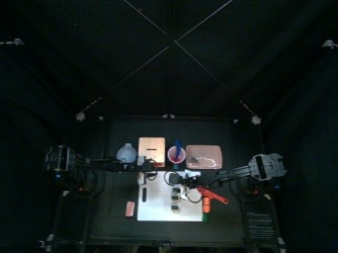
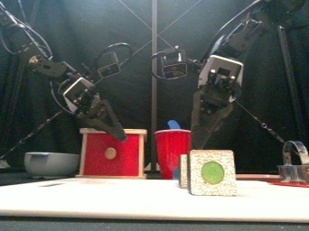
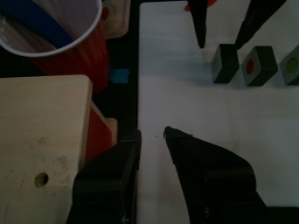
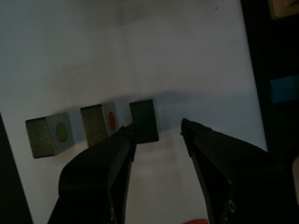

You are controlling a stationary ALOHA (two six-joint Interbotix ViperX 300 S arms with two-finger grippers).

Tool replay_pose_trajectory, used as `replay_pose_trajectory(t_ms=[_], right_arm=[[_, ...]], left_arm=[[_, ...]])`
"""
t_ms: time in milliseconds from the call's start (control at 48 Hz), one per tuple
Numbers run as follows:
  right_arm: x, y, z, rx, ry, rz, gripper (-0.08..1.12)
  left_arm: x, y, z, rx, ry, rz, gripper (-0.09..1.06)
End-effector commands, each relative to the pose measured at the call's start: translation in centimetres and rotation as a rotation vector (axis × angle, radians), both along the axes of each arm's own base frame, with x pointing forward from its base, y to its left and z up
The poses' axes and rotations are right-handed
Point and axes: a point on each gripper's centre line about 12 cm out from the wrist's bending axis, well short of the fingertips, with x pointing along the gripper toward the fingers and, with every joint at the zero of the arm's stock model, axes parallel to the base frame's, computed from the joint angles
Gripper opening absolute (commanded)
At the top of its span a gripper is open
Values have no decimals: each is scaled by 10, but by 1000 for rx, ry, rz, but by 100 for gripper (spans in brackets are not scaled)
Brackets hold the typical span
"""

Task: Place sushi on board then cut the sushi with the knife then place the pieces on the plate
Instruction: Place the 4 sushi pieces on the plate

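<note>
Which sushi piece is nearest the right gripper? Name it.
The end sushi piece beside the red-centred one, just ahead of the right gripper; the others lie farther.

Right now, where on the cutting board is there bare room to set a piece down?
The white cutting board is bare from the sushi pieces to its front edge. Crowded behind them: wooden box and red cup, with the right gripper hanging over the pieces.

Red cup [image 2: 173,152]; white board [image 2: 108,200]; sushi piece [image 2: 212,172] speckled, green centre.
</note>
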Motion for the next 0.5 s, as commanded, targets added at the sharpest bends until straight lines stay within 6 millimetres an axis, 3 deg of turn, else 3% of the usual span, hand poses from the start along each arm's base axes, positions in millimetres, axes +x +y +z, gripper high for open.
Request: replay_pose_trajectory(t_ms=[21, 292, 500], right_arm=[[8, 3, 11, 10, -50, 4, 81], [15, 1, -6, 15, -35, -5, 78], [17, -1, -3, 32, -41, -24, 56]], left_arm=[[4, 0, 6, 3, -21, 0, 70], [3, 1, 2, 1, -11, 2, 70], [5, 1, 0, 1, -5, 0, 70]])
